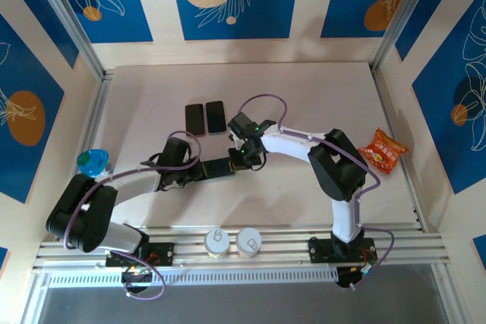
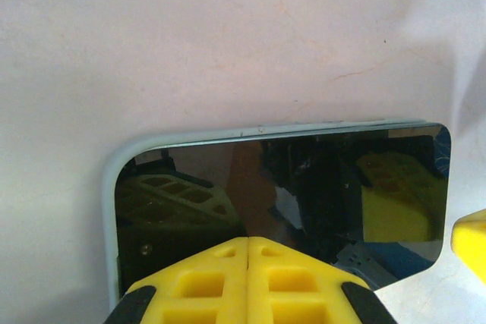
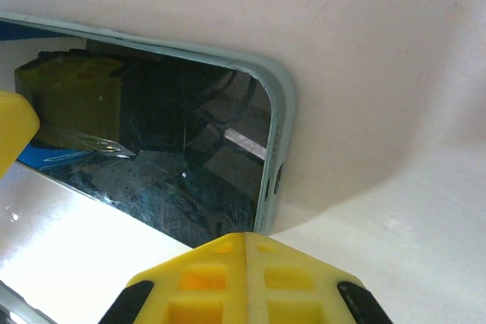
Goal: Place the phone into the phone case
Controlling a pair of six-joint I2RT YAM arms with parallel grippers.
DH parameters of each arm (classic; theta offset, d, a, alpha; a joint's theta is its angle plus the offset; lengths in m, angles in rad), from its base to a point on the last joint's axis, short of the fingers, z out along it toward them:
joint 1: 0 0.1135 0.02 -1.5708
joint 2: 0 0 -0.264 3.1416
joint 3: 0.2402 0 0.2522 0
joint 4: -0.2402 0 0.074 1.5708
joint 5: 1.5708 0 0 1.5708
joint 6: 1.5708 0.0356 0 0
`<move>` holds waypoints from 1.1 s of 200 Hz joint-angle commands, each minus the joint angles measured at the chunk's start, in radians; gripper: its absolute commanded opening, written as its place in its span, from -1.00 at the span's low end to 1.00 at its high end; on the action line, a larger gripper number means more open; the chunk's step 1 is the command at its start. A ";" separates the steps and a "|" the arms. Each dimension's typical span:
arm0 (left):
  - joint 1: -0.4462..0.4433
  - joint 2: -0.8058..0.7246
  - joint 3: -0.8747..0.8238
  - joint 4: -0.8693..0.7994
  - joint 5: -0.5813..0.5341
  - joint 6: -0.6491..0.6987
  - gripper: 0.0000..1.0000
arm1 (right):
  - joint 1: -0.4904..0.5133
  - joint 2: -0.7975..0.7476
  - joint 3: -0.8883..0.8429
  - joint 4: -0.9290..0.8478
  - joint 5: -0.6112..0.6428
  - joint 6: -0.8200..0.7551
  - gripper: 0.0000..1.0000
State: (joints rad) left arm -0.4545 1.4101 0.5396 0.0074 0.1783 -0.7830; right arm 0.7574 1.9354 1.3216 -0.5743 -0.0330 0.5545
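light: top view is lit bright and even, only soft shadows are cast on the table (image 1: 152, 104) | glare: phone (image 2: 304, 195) glass is turned into a dark mirror, white sheen is seen low left in the right wrist view | focus: yellow fingertips (image 2: 205, 286) are kinda blurred up close

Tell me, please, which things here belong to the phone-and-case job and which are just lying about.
For the job:
phone
pale case around it
left gripper
right gripper

Lying about:
two dark phone-like slabs
orange snack packet
blue object
two white cups
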 commanded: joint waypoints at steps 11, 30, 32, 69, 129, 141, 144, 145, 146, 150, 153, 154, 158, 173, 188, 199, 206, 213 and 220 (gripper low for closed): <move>-0.001 0.013 -0.018 -0.063 -0.085 0.011 -1.00 | -0.004 -0.022 -0.011 -0.017 -0.005 -0.013 -1.00; -0.001 0.013 -0.016 -0.064 -0.085 0.013 -1.00 | 0.000 -0.003 -0.018 -0.006 -0.014 -0.008 -1.00; 0.000 0.013 -0.016 -0.063 -0.085 0.012 -1.00 | 0.001 0.000 -0.020 -0.006 -0.015 -0.008 -1.00; -0.001 0.018 -0.015 -0.063 -0.085 0.014 -1.00 | 0.023 0.056 -0.022 -0.002 0.002 -0.007 -1.00; -0.001 0.053 -0.021 -0.053 -0.074 0.015 -1.00 | 0.095 0.220 -0.014 -0.009 0.037 0.004 -1.00; -0.001 0.062 -0.024 -0.049 -0.071 0.016 -1.00 | 0.112 0.253 -0.013 -0.011 0.046 0.008 -1.00; -0.001 0.064 -0.025 -0.047 -0.071 0.016 -1.00 | 0.115 0.262 -0.012 -0.014 0.049 0.010 -1.00; -0.001 0.064 -0.025 -0.047 -0.071 0.016 -1.00 | 0.117 0.264 -0.011 -0.015 0.049 0.010 -1.00; -0.001 0.065 -0.026 -0.046 -0.071 0.016 -1.00 | 0.118 0.267 -0.011 -0.016 0.050 0.011 -1.00; -0.001 0.067 -0.027 -0.044 -0.070 0.016 -1.00 | 0.123 0.276 -0.011 -0.020 0.052 0.012 -1.00; -0.001 0.068 -0.028 -0.043 -0.068 0.015 -1.00 | 0.126 0.282 -0.010 -0.022 0.054 0.013 -1.00; -0.001 0.068 -0.027 -0.042 -0.068 0.016 -1.00 | 0.128 0.285 -0.010 -0.023 0.054 0.013 -1.00; -0.001 0.071 -0.029 -0.042 -0.068 0.016 -1.00 | 0.132 0.292 -0.010 -0.026 0.056 0.014 -1.00; -0.001 0.078 -0.030 -0.037 -0.066 0.016 -1.00 | 0.143 0.313 -0.004 -0.039 0.060 0.015 -1.00; -0.001 0.086 -0.029 -0.032 -0.062 0.016 -1.00 | 0.150 0.332 0.002 -0.051 0.057 0.015 -1.00; -0.001 0.092 -0.029 -0.030 -0.059 0.016 -1.00 | 0.152 0.348 0.012 -0.064 0.056 0.012 -1.00; -0.001 0.097 -0.031 -0.028 -0.057 0.015 -1.00 | 0.154 0.358 0.018 -0.072 0.055 0.010 -1.00; -0.001 0.098 -0.032 -0.027 -0.054 0.014 -1.00 | 0.155 0.366 0.025 -0.077 0.053 0.007 -1.00; -0.001 0.099 -0.034 -0.025 -0.053 0.013 -1.00 | 0.157 0.371 0.029 -0.080 0.052 0.007 -1.00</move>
State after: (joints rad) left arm -0.4549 1.4353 0.5396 0.0193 0.1764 -0.7830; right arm 0.8257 2.0407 1.4410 -0.7158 0.0940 0.5587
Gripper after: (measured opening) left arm 0.054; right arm 0.042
